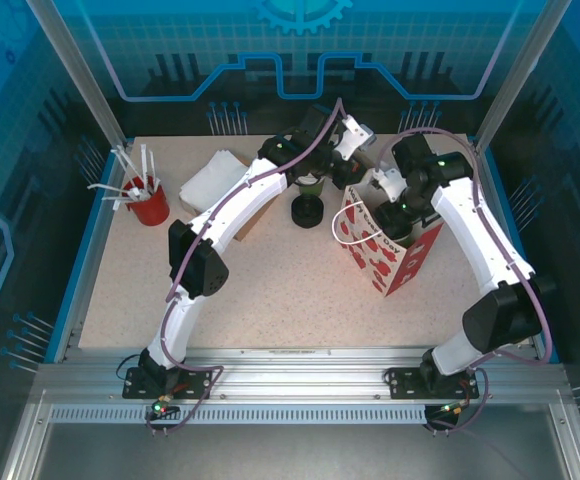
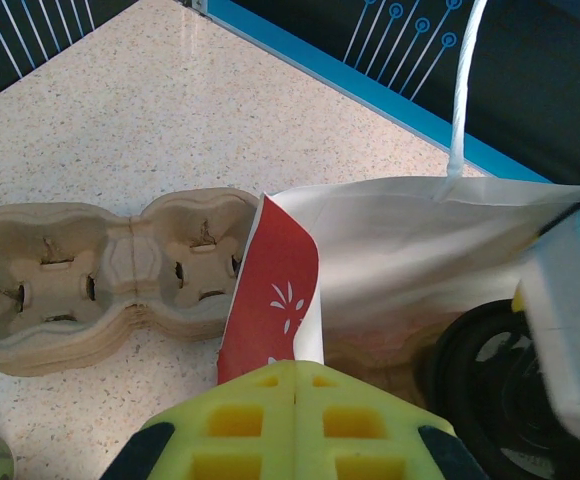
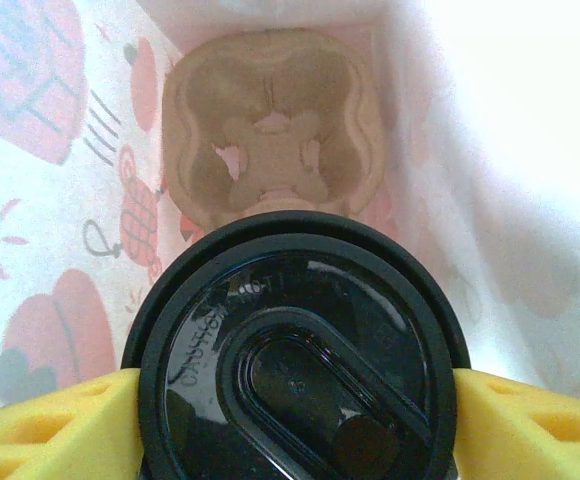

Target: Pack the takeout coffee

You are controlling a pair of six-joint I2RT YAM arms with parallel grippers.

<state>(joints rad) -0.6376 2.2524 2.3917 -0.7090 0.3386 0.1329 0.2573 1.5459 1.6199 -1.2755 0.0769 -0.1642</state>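
The takeout coffee [image 3: 295,360] shows its round black lid from above, high inside the red-and-white gift bag [image 1: 390,250]. My right gripper [image 3: 295,400] reaches down into the bag, shut on the coffee, with one yellow finger [image 3: 60,425] against each side of the lid. A brown pulp cup carrier [image 3: 270,120] lies on the bag's floor beyond the cup. My left gripper [image 2: 295,372] is shut on the bag's rim [image 2: 280,290] at its far left corner. Through the bag's mouth, the left wrist view catches the black lid [image 2: 480,390].
A stack of pulp carriers [image 2: 90,280] lies on the table just behind the bag. A green cup stack [image 1: 308,185] and black lids [image 1: 307,212] stand left of the bag. Further left are white napkins [image 1: 215,180] and a red cup of stirrers [image 1: 148,200].
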